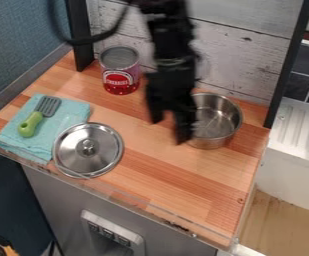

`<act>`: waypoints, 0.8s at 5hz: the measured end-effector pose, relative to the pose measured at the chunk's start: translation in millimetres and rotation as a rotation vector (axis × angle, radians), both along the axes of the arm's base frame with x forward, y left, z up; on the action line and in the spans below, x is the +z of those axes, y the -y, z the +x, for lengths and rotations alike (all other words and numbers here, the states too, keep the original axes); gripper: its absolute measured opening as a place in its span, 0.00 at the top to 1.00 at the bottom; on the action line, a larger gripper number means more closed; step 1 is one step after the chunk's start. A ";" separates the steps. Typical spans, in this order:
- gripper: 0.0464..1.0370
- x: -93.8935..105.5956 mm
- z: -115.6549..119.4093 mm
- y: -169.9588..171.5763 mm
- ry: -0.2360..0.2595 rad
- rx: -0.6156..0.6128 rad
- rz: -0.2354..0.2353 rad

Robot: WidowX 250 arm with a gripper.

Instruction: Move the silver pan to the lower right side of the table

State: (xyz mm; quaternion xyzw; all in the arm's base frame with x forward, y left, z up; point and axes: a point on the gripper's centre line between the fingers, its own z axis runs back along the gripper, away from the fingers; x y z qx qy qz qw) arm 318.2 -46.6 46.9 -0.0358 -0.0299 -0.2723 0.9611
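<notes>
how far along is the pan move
Done: the gripper is at the silver pan, contact unclear. In hand: nothing visible between its open fingers. Left: gripping the pan and moving it from the table's upper right to its lower right.

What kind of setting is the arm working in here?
Probably a toy or mock kitchen: a steel pan and a metal lid sit on a wood-look counter, with a green-handled slotted spatula lying on a folded teal cloth.

Pan (218, 123): silver | can (120, 70): red, silver | cloth (24, 125): turquoise | spatula handle (30, 124): green | tabletop (160, 176): brown wood-strip pattern
</notes>
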 end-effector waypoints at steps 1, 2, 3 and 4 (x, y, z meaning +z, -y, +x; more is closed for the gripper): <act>0.04 -0.7 23.7 41.0 0.034 -0.144 -0.037; 0.04 -15.6 35.0 53.1 0.021 -0.206 -0.069; 0.09 -36.5 38.7 51.8 -0.018 -0.222 -0.091; 0.27 -42.3 41.9 48.1 -0.015 -0.232 -0.074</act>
